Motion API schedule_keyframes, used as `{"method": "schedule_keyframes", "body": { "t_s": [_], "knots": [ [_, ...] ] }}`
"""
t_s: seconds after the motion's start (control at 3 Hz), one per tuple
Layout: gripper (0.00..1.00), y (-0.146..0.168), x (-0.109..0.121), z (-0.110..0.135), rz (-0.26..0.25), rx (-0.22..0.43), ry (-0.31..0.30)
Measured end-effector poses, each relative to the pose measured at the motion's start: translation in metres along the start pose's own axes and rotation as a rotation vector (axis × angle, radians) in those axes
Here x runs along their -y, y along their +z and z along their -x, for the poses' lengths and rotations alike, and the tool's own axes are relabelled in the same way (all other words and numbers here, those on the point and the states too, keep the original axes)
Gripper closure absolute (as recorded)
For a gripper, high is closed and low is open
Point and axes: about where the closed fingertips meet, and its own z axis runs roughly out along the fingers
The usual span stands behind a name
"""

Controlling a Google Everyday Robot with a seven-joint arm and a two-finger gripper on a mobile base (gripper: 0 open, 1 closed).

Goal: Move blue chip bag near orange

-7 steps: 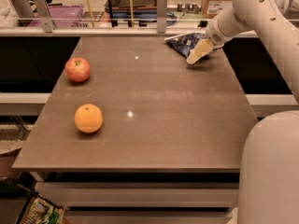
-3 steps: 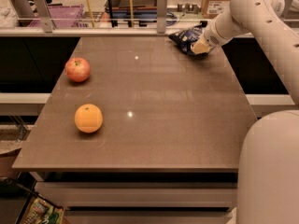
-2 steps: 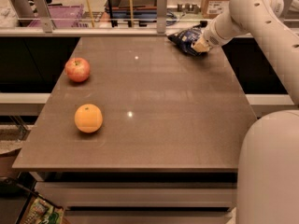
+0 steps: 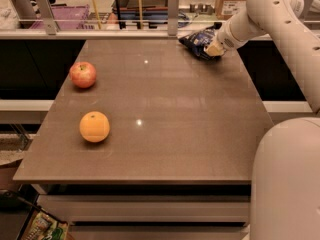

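Note:
The blue chip bag (image 4: 196,39) is a crinkled dark navy bag at the far right of the brown table, near its back edge. My gripper (image 4: 214,49) reaches in from the right and is shut on the bag's right side, its pale fingertips pressed into the bag. The orange (image 4: 94,126) sits at the near left of the table, far from the bag and the gripper.
A red-and-yellow apple (image 4: 83,74) sits on the left, behind the orange. The table (image 4: 165,109) has a rail with posts (image 4: 173,5) along its back edge. My white arm (image 4: 280,19) spans the right side, and my body (image 4: 287,184) stands at the lower right.
My gripper has moved down and back into the bag and closed on it. The bag has bunched up and shifted slightly towards the back edge. The fruits have not moved.

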Motion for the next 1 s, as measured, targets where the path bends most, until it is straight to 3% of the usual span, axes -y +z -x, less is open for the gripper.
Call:
{"method": "schedule_keyframes", "body": {
  "t_s": [0.67, 1.0],
  "knots": [
    [1.00, -0.031, -0.012, 0.012, 0.084, 0.006, -0.044],
    [1.00, -0.058, -0.010, 0.015, 0.073, 0.003, -0.055]
  ]
}}
